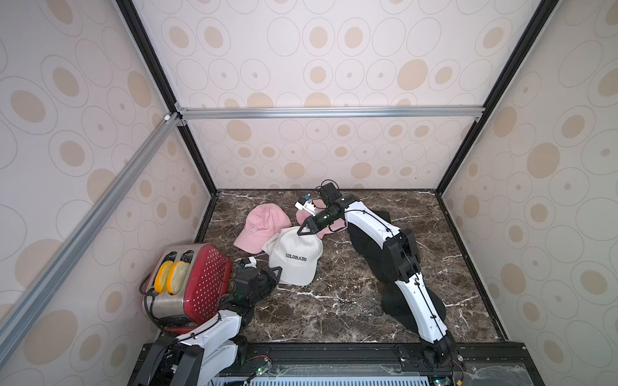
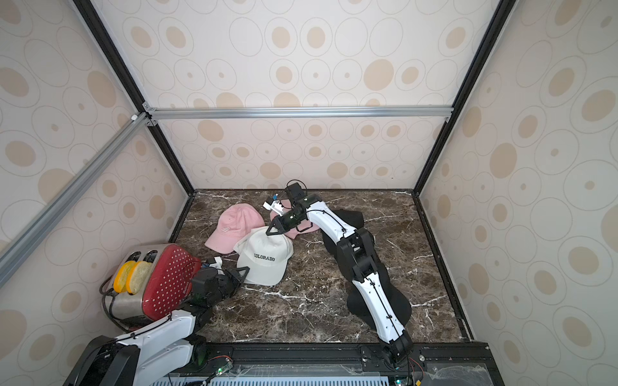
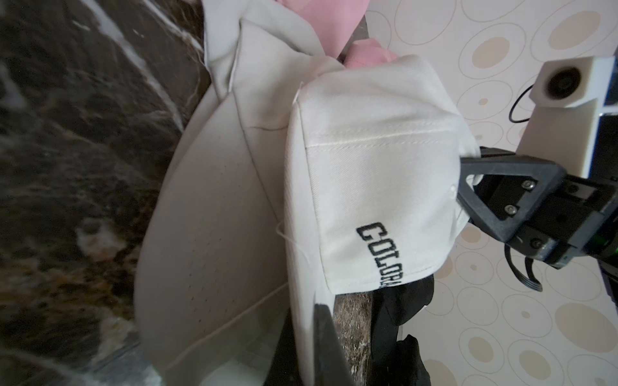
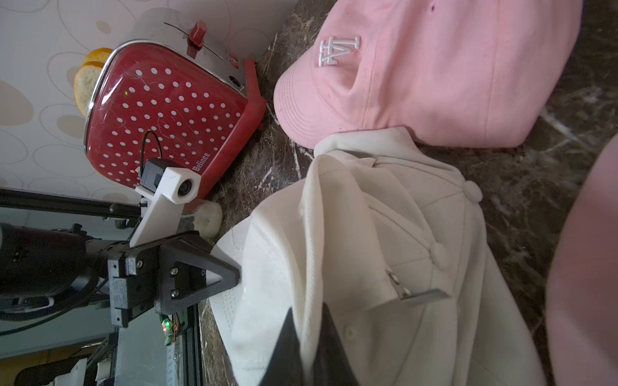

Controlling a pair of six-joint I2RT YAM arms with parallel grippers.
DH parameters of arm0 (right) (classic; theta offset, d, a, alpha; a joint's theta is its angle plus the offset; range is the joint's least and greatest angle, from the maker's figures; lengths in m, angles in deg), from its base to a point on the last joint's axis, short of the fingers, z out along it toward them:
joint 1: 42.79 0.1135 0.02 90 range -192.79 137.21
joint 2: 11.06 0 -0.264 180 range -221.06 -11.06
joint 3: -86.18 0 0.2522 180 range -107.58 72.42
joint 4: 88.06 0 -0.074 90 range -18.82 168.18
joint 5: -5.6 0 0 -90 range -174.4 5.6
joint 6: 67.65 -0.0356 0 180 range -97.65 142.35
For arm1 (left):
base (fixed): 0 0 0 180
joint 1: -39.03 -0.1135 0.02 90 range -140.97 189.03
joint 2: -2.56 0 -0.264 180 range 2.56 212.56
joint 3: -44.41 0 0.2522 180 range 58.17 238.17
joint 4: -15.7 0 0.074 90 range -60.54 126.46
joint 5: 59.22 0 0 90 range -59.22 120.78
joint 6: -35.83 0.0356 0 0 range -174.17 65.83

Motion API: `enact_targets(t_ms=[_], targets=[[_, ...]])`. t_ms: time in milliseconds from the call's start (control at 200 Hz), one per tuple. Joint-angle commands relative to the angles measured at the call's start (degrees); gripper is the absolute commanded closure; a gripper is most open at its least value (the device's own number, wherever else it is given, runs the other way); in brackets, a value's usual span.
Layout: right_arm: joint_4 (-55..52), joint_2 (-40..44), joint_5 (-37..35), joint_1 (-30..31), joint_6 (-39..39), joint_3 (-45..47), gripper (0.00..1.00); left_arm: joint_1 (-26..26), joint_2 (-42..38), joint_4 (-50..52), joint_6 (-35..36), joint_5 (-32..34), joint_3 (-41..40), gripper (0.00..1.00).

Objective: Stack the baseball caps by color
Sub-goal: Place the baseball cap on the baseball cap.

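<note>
Find the white caps (image 1: 296, 257) stacked at centre of the counter (image 1: 334, 310), top one lettered "COLORADO". Count two crown buttons (image 4: 472, 193) in the right wrist view, hence at least two caps; cannot tell the full number.

Count two pink caps. Locate the left pink cap (image 1: 261, 227) left of centre, white logo up, touching the white caps. Locate the far pink cap (image 4: 588, 267) just beyond the white caps, mostly hidden behind the right arm (image 1: 378, 227).

Find the black caps (image 1: 391, 309) right of centre, partly under the right arm. Count at least two dark shapes, one far and one near; cannot tell the exact number.

Note the left claw (image 1: 277, 272) at the near left edge of the white caps, clenched on the brim. Note the right claw (image 4: 312, 344) at the far edge of the same stack, clenched on a fold of crown fabric.

Count one red dotted toaster (image 1: 190, 284) at near left, carrying two bread slices (image 1: 174, 277), apart from the caps.
</note>
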Motion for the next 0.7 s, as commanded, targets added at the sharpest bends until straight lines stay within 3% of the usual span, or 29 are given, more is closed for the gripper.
enact_targets(t_ms=[0, 130, 260, 526, 691], targets=[[6.37, -1.17, -3.45, -0.96, -2.01, -2.05, 0.92, 0.21, 1.26, 14.07, 4.05, 0.32, -2.79, 0.84], [6.4, -0.85, -3.1, -0.8, -2.43, -1.61, 0.93, 0.29, -0.73, 15.67, 5.2, 0.74, -2.33, 0.53], [6.8, 0.86, -3.31, -0.56, -2.41, -1.04, 0.89, 0.23, -5.1, 21.09, 7.54, -0.64, 0.35, 0.33], [7.53, 4.73, -5.84, -0.59, -2.67, 1.23, 0.66, 0.24, -20.5, 38.08, 12.58, 2.23, 7.19, 0.27], [6.61, 7.74, -8.03, -0.53, -1.0, 2.98, 0.51, 0.24, -21.22, 32.05, 12.1, 0.52, 6.89, 0.23]])
